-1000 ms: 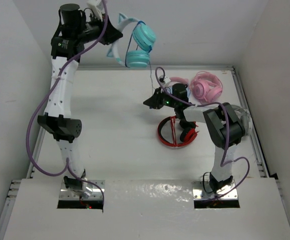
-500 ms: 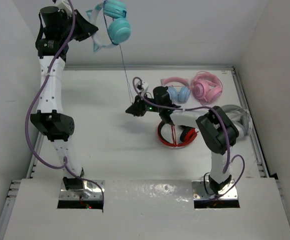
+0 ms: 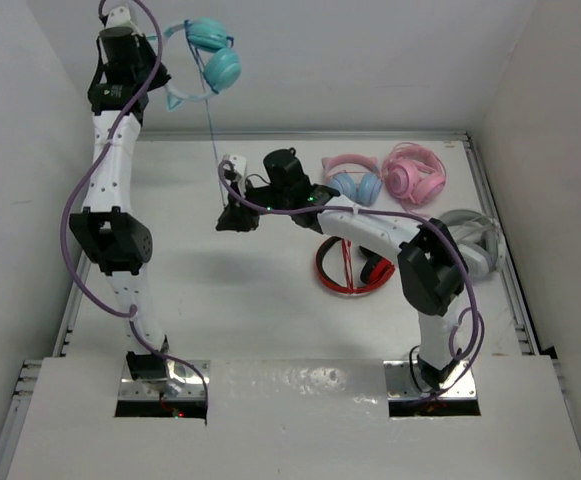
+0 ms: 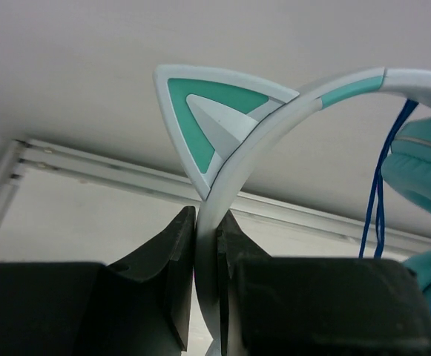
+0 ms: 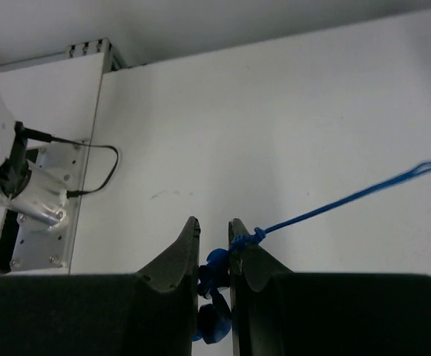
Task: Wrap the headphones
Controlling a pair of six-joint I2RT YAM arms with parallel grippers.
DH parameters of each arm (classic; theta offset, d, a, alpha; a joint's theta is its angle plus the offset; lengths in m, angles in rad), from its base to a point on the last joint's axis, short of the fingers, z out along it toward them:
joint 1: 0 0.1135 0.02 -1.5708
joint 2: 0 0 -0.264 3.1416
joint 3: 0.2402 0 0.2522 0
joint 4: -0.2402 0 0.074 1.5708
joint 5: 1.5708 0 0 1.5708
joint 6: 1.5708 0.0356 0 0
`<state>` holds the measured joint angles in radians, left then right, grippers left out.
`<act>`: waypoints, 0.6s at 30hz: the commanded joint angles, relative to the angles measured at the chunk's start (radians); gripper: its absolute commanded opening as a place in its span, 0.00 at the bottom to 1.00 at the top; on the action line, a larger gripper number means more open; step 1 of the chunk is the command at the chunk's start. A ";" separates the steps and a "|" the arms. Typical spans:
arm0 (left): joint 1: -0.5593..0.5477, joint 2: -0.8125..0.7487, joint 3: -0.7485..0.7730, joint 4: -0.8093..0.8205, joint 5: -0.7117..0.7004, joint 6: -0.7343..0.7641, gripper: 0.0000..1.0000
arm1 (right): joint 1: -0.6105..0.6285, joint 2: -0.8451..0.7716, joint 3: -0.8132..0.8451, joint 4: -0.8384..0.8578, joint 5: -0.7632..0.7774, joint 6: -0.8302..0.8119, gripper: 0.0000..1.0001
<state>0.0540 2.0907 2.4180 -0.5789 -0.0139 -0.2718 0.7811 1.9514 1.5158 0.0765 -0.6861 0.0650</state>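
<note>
The teal headphones (image 3: 210, 55) with a pale mint cat-ear headband hang high at the back left. My left gripper (image 3: 155, 70) is shut on the headband (image 4: 222, 193), just below a cat ear (image 4: 208, 111). The thin blue cable (image 3: 213, 125) runs taut down from the cups to my right gripper (image 3: 232, 218), which is shut on the cable's knotted plug end (image 5: 219, 278) above the table. In the right wrist view the cable (image 5: 349, 196) stretches away to the right.
A pink-banded pair with blue cups (image 3: 352, 178) and an all-pink pair (image 3: 415, 172) lie at the back right. A red and black pair (image 3: 352, 268) and a grey pair (image 3: 475, 240) lie near the right arm. The table's back rail (image 3: 390, 135) runs behind them.
My left gripper has swung left with the teal headphones. My right gripper has moved left across the table with the cable end, keeping the cable taut.
</note>
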 commanded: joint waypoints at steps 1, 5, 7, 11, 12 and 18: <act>0.001 0.028 -0.017 0.235 -0.236 0.135 0.00 | 0.024 -0.006 0.081 -0.127 -0.076 -0.097 0.00; -0.013 0.043 -0.088 0.376 -0.333 0.326 0.00 | 0.024 -0.055 0.083 -0.121 -0.082 -0.093 0.00; -0.013 0.055 -0.089 0.392 -0.333 0.377 0.00 | 0.024 -0.081 0.090 -0.159 -0.061 -0.117 0.00; -0.014 0.055 -0.105 0.402 -0.293 0.411 0.00 | 0.024 -0.098 0.132 -0.297 0.025 -0.223 0.00; -0.014 0.052 -0.111 0.406 -0.272 0.413 0.00 | 0.021 -0.098 0.141 -0.349 0.045 -0.261 0.00; -0.009 0.058 -0.079 0.398 -0.248 0.364 0.00 | 0.021 -0.095 0.118 -0.422 0.076 -0.298 0.00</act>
<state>0.0311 2.1845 2.2795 -0.3828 -0.2325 0.1261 0.7841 1.9190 1.6257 -0.2455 -0.5743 -0.1856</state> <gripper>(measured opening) 0.119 0.146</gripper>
